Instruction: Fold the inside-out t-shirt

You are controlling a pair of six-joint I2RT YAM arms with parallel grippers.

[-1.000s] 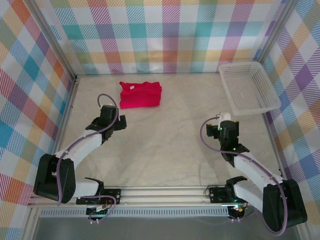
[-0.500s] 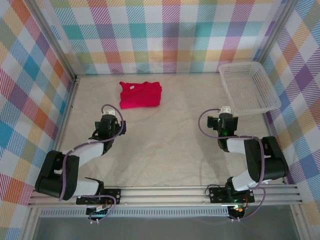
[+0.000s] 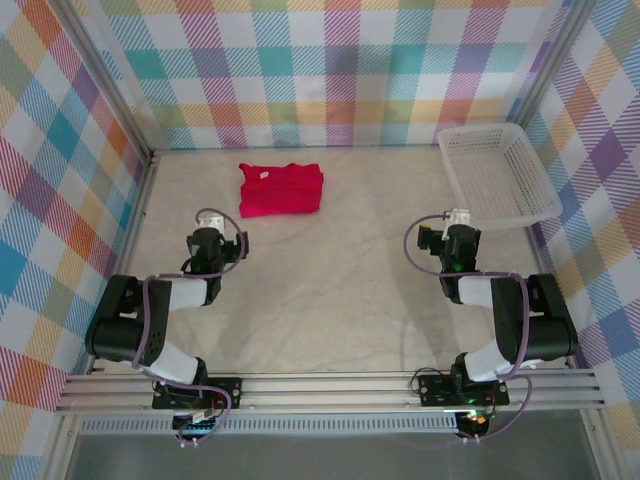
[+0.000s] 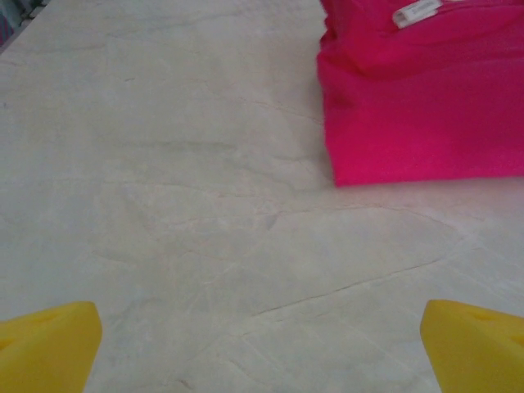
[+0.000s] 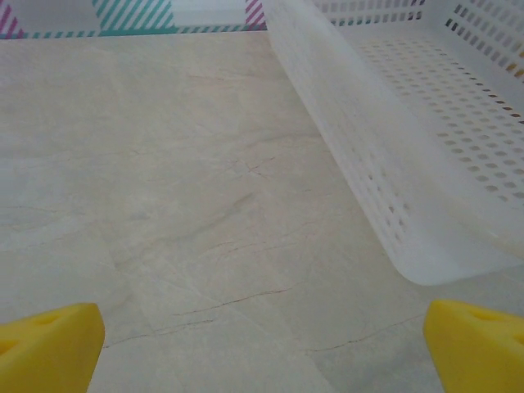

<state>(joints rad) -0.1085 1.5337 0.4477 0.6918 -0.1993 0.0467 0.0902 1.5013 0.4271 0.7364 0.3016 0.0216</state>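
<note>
The desk [image 3: 330, 300] carries a white plastic basket [image 3: 497, 175] at its far right corner and the inside-out t-shirt [image 3: 281, 190] at the far side, left of centre. The shirt lies as a compact red rectangle with its long axis running across the desk from left to right. The left arm [image 3: 180, 293] is the nearer one: the shirt lies ahead and to the right of the left jaws, with bare desk between. The right arm [image 3: 480, 290] faces the basket, well apart from the shirt. The left jaws and the right jaws both stand wide open and hold nothing. The small white tag [image 4: 413, 12] sits near the shirt's far edge.
</note>
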